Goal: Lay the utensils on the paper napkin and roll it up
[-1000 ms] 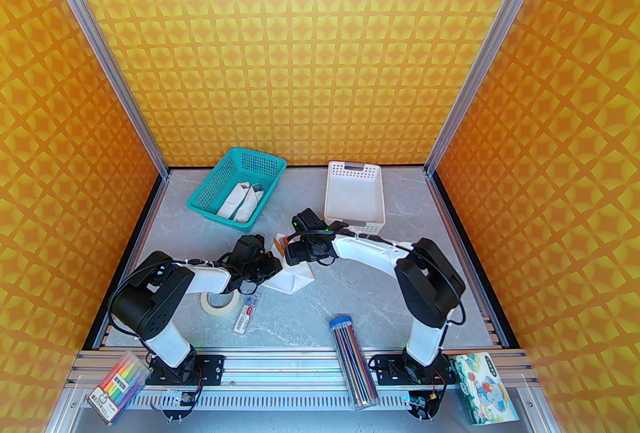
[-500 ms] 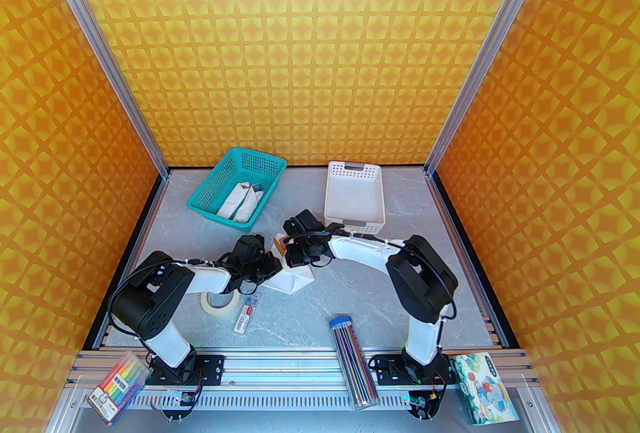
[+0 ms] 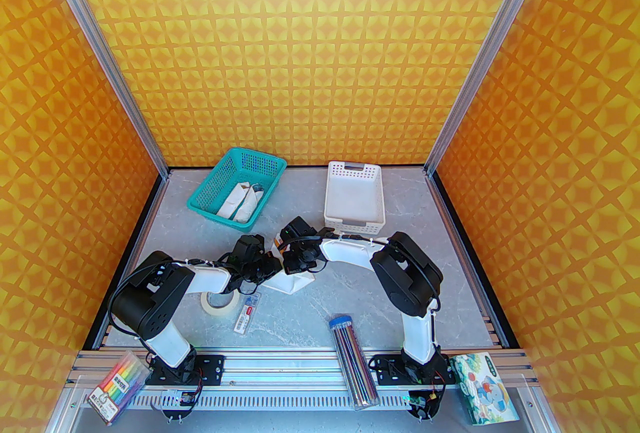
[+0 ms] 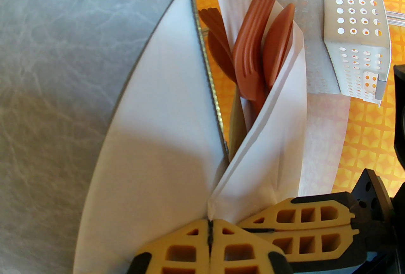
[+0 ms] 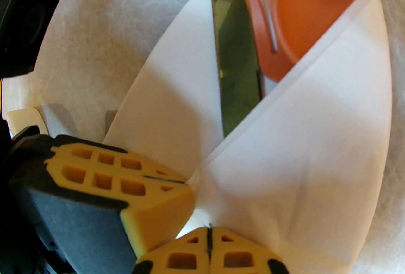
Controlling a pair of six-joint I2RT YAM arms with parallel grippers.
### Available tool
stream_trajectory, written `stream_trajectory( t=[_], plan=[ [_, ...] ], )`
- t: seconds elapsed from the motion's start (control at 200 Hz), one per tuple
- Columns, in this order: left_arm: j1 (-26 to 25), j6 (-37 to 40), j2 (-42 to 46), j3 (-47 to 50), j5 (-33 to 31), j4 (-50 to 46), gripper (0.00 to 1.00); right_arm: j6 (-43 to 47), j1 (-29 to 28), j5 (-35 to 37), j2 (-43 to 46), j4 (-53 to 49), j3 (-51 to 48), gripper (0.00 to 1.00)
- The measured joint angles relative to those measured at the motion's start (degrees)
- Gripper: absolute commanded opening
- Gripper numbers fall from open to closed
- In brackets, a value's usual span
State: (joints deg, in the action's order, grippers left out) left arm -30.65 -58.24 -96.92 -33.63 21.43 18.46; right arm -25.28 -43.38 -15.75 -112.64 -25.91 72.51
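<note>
A robot lab cell: aluminium frame point(image 3: 97, 46), orange patterned backdrop walls point(image 3: 300, 46), arms point(image 3: 350, 251) bolted to a rail point(image 3: 290, 361).

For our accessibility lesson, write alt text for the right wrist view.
A white napkin folds over a knife, orange fork and spoon, their heads poking out. Two pairs of yellow jaws pinch the napkin's near fold.

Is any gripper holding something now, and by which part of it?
Both: the left gripper and the right gripper each pinch the paper napkin at its near tip, where the two folded flaps cross below the utensils.
</note>
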Motion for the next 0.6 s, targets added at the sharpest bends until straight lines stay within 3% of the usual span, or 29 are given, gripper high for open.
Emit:
stream_trajectory(
  t=[0.595],
  plan=[
    [0.0, 0.0, 0.0, 0.0, 0.0, 0.0, 0.0, 0.04, 0.0, 4.02, -1.36, -0.85, 2.34, 0.0]
  ],
)
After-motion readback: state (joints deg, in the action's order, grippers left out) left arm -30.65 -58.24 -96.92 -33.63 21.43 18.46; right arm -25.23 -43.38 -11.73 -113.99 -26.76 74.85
